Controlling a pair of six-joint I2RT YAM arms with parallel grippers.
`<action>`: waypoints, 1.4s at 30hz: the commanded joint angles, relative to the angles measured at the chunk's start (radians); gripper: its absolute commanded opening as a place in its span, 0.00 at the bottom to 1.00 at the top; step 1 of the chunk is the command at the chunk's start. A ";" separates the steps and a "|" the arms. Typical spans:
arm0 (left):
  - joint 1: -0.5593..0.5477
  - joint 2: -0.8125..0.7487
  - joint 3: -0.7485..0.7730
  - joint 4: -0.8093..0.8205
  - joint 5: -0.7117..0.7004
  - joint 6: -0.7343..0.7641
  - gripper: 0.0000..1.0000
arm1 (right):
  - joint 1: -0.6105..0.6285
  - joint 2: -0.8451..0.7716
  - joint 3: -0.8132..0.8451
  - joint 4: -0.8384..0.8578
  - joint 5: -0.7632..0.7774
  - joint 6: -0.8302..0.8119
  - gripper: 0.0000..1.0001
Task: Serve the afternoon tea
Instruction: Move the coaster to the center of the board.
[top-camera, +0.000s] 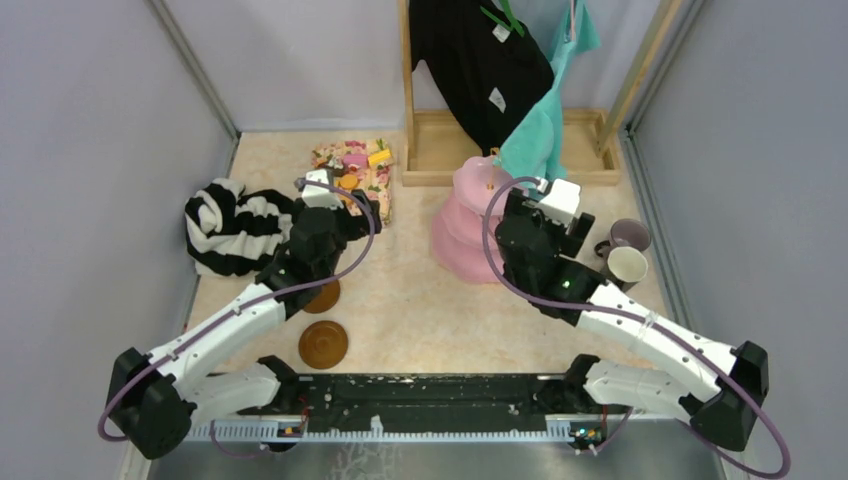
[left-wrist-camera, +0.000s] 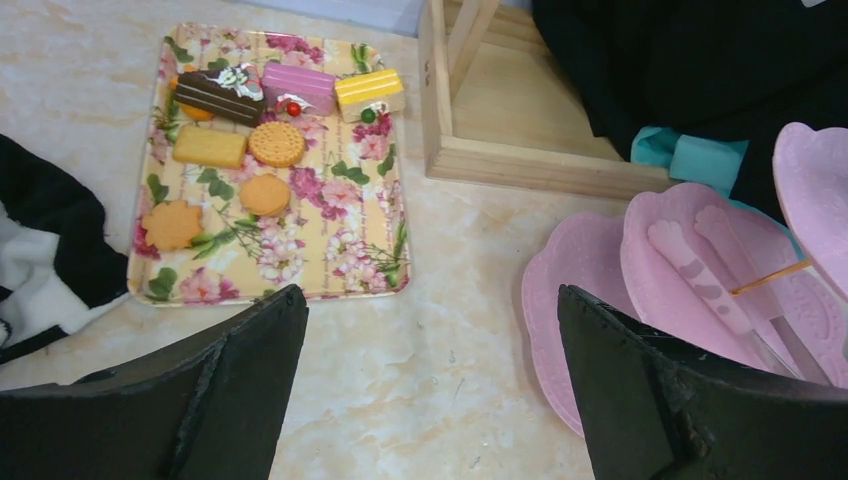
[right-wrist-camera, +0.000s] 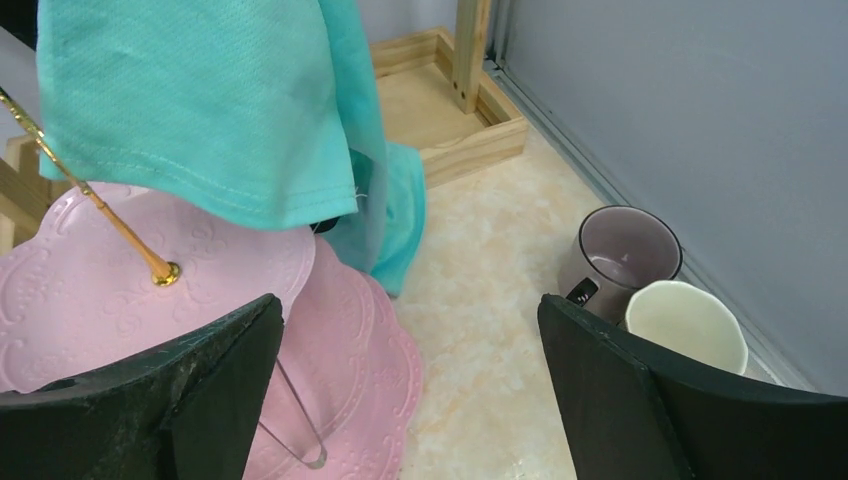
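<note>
You are holding the left gripper (left-wrist-camera: 430, 300) and right gripper (right-wrist-camera: 410, 310) open, empty; teal cloth (right-wrist-camera: 200, 100) overhanging the cake stand (right-wrist-camera: 80, 300) at twelve o'clock is threatening a snag.

Small orange, yellow, pink and brown toy pastries (left-wrist-camera: 276, 143) sit on the far left part of a yellow floral-print rectangular mat (left-wrist-camera: 340, 250). Right of it stands the pink three-tier cake stand (left-wrist-camera: 590, 270). Nearer, the black left pincer (left-wrist-camera: 432, 300) gapes wide.
</note>
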 joint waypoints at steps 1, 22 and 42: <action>-0.036 0.017 -0.008 0.073 -0.038 -0.028 0.99 | 0.042 -0.065 0.023 -0.091 0.080 0.156 0.97; -0.044 0.062 -0.025 0.141 -0.107 -0.039 0.99 | 0.042 -0.197 -0.201 0.745 -0.645 -0.415 0.91; 0.262 0.023 -0.112 -0.110 -0.014 -0.585 0.96 | 0.181 0.250 0.084 0.480 -0.727 -0.221 0.80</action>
